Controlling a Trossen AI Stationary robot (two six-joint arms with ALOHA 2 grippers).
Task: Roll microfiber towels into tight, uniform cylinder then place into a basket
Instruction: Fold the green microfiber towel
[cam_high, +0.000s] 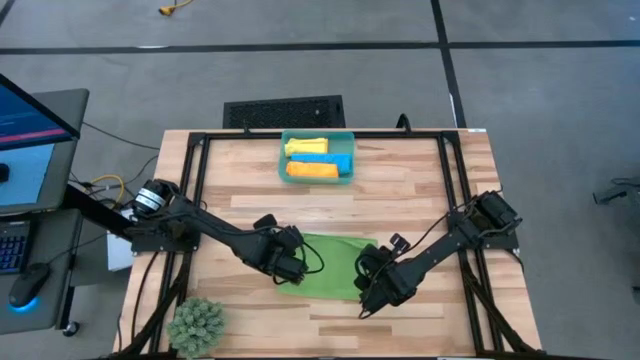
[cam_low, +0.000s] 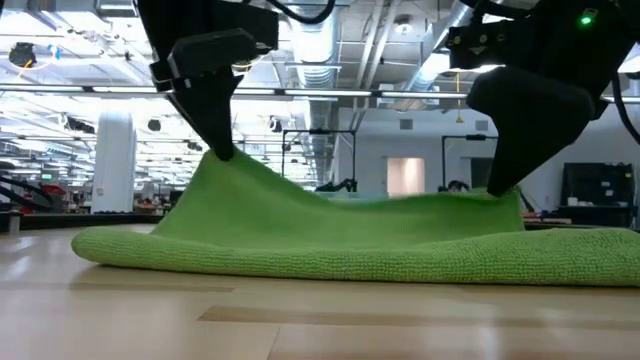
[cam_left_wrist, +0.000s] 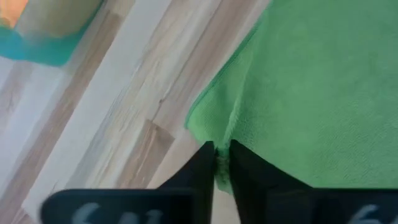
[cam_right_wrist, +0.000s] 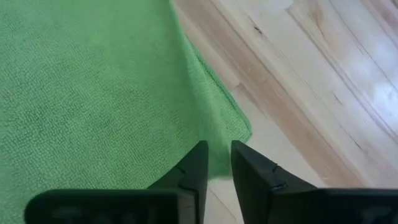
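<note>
**Green towel pinched at both far corners, three rolls already in the basket**

Closest to me, the left gripper (cam_high: 297, 268) and the right gripper (cam_high: 372, 285) each sit at a far corner of the green towel (cam_high: 332, 265), which is partly lifted off the surface (cam_high: 420, 190). Seen from its own wrist, the left gripper's fingers (cam_left_wrist: 200, 171) stand narrowly parted with a fold of green cloth caught between them. The right gripper's fingers (cam_right_wrist: 194, 171) stand slightly apart with the towel's corner edge running into the gap; its hold looks the thinner of the two. From table height, both corners are lifted into peaks and the cloth sags between them.

The risk, as I judge it: with so little fabric in each pinch, a corner could slip free, most likely on the right, and the roll would start skewed or loose.

Farther back stands the basket (cam_high: 346, 137), well apart from the grippers.

Count: two grippers; four towels, one green on the surface and three rolled in the basket, a yellow (cam_high: 306, 147), a blue (cam_high: 341, 160) and an orange (cam_high: 312, 171); one basket.
</note>
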